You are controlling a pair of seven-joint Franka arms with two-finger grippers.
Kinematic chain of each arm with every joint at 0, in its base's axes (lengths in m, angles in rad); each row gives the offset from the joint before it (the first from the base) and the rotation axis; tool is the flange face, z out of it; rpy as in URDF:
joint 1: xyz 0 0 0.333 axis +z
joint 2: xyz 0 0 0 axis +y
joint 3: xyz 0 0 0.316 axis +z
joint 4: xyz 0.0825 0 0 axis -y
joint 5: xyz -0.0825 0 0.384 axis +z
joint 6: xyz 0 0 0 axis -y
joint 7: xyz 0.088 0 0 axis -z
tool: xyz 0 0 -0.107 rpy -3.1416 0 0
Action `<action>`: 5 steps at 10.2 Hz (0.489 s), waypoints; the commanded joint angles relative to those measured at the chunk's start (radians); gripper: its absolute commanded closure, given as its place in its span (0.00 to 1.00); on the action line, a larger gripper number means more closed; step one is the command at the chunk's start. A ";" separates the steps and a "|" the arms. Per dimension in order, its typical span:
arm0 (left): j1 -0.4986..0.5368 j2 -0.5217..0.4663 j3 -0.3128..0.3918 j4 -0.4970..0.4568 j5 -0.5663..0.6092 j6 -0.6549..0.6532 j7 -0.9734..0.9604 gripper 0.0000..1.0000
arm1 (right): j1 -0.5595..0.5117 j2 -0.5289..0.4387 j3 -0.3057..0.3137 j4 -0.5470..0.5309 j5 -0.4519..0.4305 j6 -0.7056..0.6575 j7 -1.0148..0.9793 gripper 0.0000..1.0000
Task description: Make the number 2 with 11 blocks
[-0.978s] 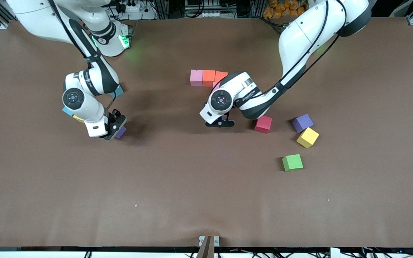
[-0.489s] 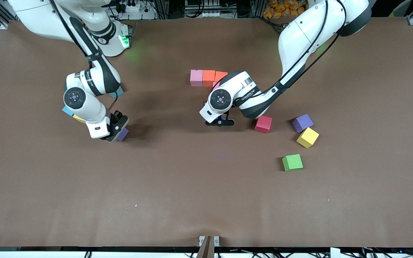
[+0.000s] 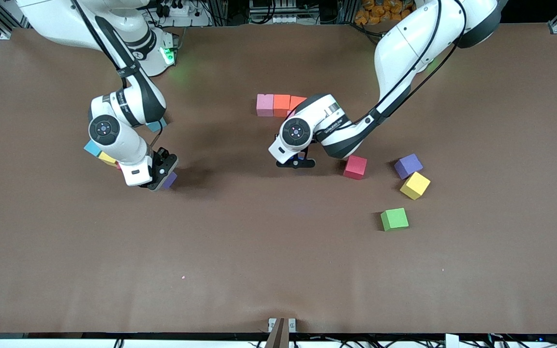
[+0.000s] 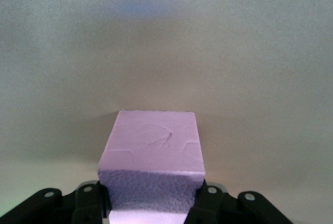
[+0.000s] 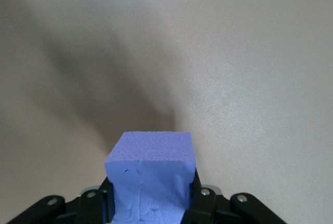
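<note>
Three blocks stand in a row mid-table: pink (image 3: 265, 105), orange (image 3: 282, 104) and red-orange (image 3: 298, 102). My left gripper (image 3: 297, 158) (image 4: 153, 206) hangs low over the mat close to that row, shut on a pink block (image 4: 151, 146) that the hand hides in the front view. At the right arm's end of the table, my right gripper (image 3: 161, 175) (image 5: 151, 206) is shut on a purple block (image 3: 169, 180) (image 5: 151, 164) just over the mat. Loose blocks lie toward the left arm's end: red (image 3: 355, 167), purple (image 3: 408, 166), yellow (image 3: 415, 185) and green (image 3: 394, 219).
Under the right arm lie a light-blue cube (image 3: 92, 147), a yellow block (image 3: 106, 158) and another light-blue cube (image 3: 155, 126), partly hidden by the arm. The brown mat (image 3: 259, 251) runs wide and bare toward the front camera.
The right gripper has closed on the purple block and carried it a little toward the table's middle. The left gripper has crept slightly toward the row with its pink block.
</note>
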 commanded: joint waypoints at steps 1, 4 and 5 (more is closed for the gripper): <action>-0.021 0.009 0.007 -0.038 0.020 0.004 -0.021 0.69 | -0.012 -0.014 0.015 -0.002 0.014 -0.013 0.008 0.59; -0.021 0.008 0.007 -0.043 0.020 0.001 -0.021 0.69 | -0.012 -0.016 0.019 0.005 0.015 -0.016 0.007 0.59; -0.019 0.008 0.008 -0.043 0.022 0.001 -0.019 0.69 | -0.012 -0.016 0.019 0.005 0.014 -0.016 0.007 0.59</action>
